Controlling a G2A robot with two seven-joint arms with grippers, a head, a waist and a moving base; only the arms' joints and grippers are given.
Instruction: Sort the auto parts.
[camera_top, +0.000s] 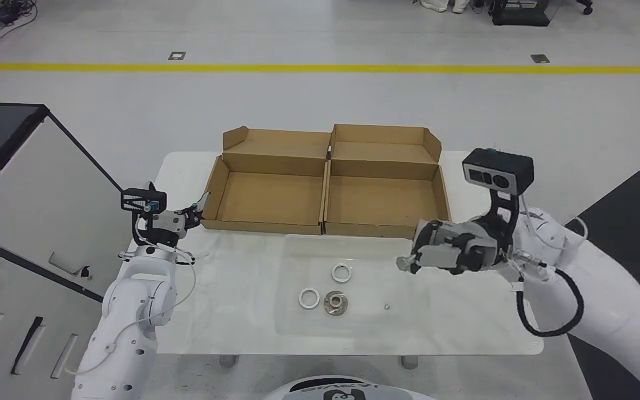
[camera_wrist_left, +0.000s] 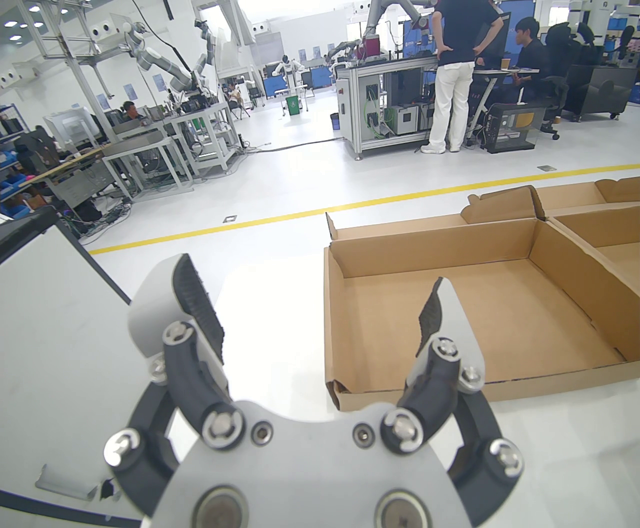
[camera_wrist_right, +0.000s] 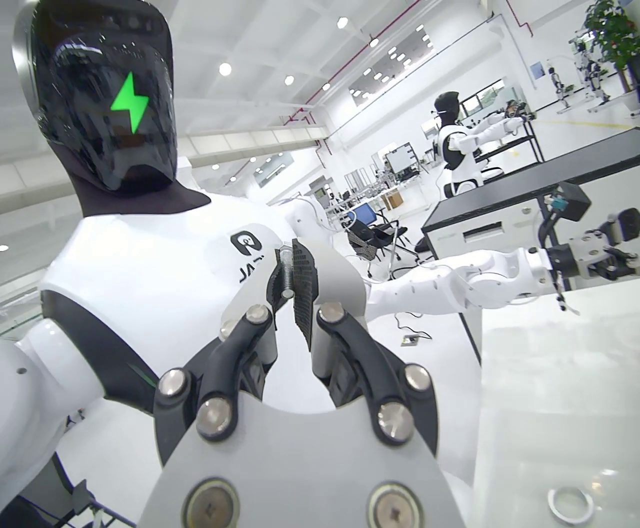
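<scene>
On the white table (camera_top: 240, 320) lie two white rings (camera_top: 341, 271) (camera_top: 309, 297), a round metal part (camera_top: 335, 301) and a tiny piece (camera_top: 386, 306). Two open cardboard boxes stand side by side at the back, the left box (camera_top: 265, 198) and the right box (camera_top: 385, 200). My right gripper (camera_wrist_right: 287, 260) is shut on a threaded metal bolt (camera_wrist_right: 286, 277); it hovers right of the parts (camera_top: 404, 263), in front of the right box. My left gripper (camera_wrist_left: 312, 280) is open and empty, just off the left box's (camera_wrist_left: 450, 320) near-left corner (camera_top: 195, 213).
A white ring (camera_wrist_right: 570, 502) lies on the table below my right gripper. A dark-topped cabinet (camera_top: 40, 190) stands left of the table. Bare tabletop lies along the front edge and at the left end.
</scene>
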